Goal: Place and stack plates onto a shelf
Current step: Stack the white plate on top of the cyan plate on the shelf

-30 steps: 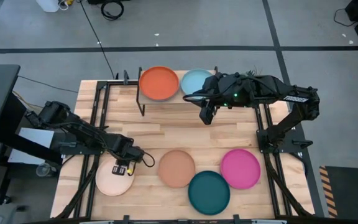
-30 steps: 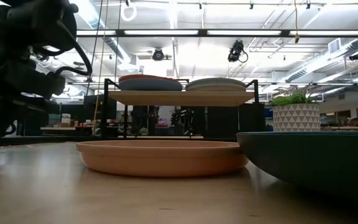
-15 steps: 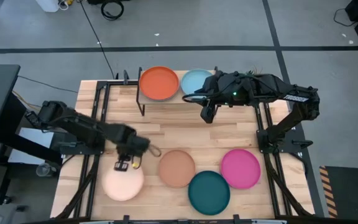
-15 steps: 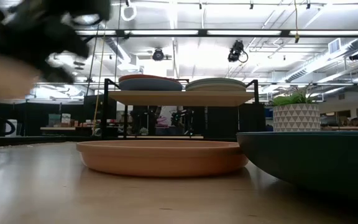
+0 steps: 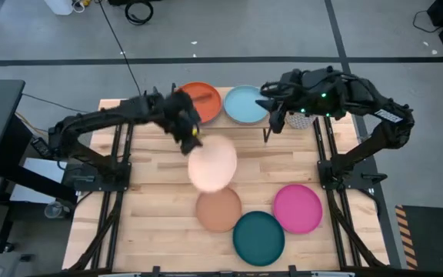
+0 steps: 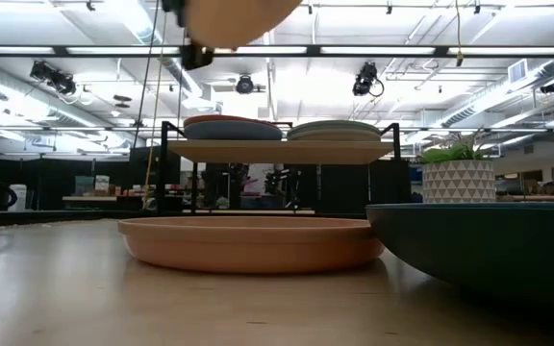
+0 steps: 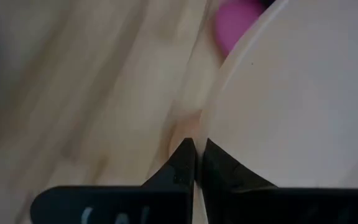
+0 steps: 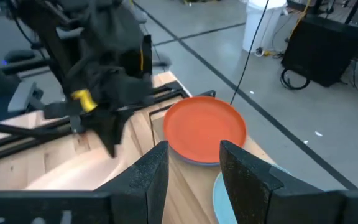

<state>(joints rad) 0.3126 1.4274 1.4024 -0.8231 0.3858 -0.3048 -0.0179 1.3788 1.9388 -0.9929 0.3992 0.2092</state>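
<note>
My left gripper (image 5: pixel 188 132) is shut on the pale peach plate (image 5: pixel 212 164), high above the table's middle, just in front of the shelf (image 6: pixel 282 151). In the low view only the plate's underside (image 6: pixel 243 13) shows, at the top. On the shelf lie two stacks, one topped by the orange-red plate (image 5: pixel 199 101), the other by the light teal plate (image 5: pixel 244 104). The tan plate (image 5: pixel 219 208), the dark teal plate (image 5: pixel 258 237) and the magenta plate (image 5: pixel 298 208) lie flat on the table's near half. My right gripper (image 5: pixel 276 121) hangs open by the shelf's right end. My left gripper pinches the pale peach plate's rim (image 7: pixel 211 144) between its two fingers, at the plate's far left side. The fingers come from the table's far left. The plate is lifted clear of the table and reaches from the fingers toward the near right.
A potted plant in a patterned white pot (image 6: pixel 458 178) stands at the table's far right. Black frame rails (image 5: pixel 121 154) run along both sides of the table. Bare wood (image 5: pixel 283 161) lies between the shelf and the near plates.
My left gripper has lifted the pale peach plate off the table's near left part and carried it up, toward the far edge and the right, to the shelf's front. My right gripper has drawn back toward the far right.
</note>
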